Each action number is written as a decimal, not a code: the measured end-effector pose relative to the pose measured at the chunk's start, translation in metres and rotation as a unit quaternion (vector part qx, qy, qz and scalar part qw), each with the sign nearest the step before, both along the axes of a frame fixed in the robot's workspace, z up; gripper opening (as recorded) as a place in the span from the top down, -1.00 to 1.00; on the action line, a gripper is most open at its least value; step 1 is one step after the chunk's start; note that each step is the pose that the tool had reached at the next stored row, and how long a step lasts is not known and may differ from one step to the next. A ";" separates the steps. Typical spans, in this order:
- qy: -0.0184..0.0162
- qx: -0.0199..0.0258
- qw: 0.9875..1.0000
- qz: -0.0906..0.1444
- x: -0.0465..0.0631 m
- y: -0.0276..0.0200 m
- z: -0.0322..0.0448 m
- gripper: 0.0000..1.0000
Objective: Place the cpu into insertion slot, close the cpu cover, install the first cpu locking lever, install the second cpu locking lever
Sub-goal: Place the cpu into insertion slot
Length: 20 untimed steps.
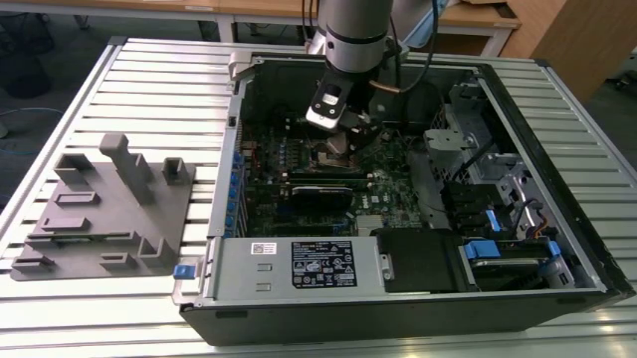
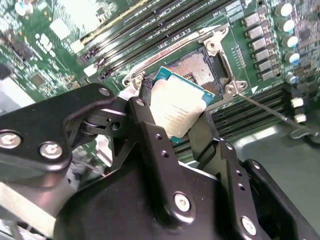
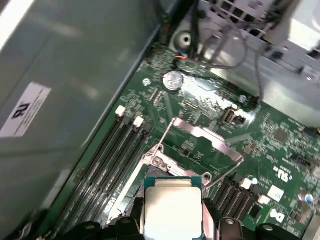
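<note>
My gripper (image 2: pixel 176 102) is shut on the cpu (image 2: pixel 175 117), a small square chip with a silver-grey top and a teal edge, pinched by two opposite sides between black fingers (image 2: pixel 150 125). It hangs tilted just above the insertion slot (image 2: pixel 199 67), which lies open with its pin field bare inside a shiny metal rim. In the first wrist view the cpu (image 3: pixel 172 207) sits over the near edge of the slot, and the cpu cover (image 3: pixel 202 134), a thin silvery frame, stands swung up beyond it. A thin wire locking lever (image 2: pixel 265 107) sticks out beside the slot. In the exterior view the gripper (image 1: pixel 345 138) is deep inside the computer case (image 1: pixel 229 149).
Long black memory slots (image 2: pixel 125 30) and a row of capacitors (image 2: pixel 285 25) flank the socket. The case holds a power supply (image 1: pixel 298 262) at the front and a drive cage (image 1: pixel 478 149) at the exterior view's right. A grey fixture (image 1: pixel 110 209) lies on the slatted table (image 1: pixel 149 82).
</note>
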State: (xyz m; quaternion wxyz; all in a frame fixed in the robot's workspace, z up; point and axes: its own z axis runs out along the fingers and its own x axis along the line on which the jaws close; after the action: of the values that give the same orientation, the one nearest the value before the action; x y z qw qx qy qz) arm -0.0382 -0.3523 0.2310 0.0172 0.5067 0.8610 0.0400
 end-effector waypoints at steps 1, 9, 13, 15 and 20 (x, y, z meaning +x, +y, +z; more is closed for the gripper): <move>0.000 0.000 1.000 -0.007 0.000 -0.0001 0.0000 -0.08; 0.000 0.000 1.000 -0.025 0.000 0.0001 -0.0003 -0.08; 0.000 0.000 0.998 -0.061 0.000 0.0000 -0.0006 -0.08; 0.000 0.000 0.997 -0.080 0.000 0.0000 -0.0008 -0.08; 0.000 0.000 0.992 -0.124 0.000 0.0000 -0.0012 -0.08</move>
State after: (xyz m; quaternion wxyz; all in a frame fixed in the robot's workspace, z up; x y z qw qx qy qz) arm -0.0382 -0.3523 0.2298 0.0220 0.6098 0.7913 0.0376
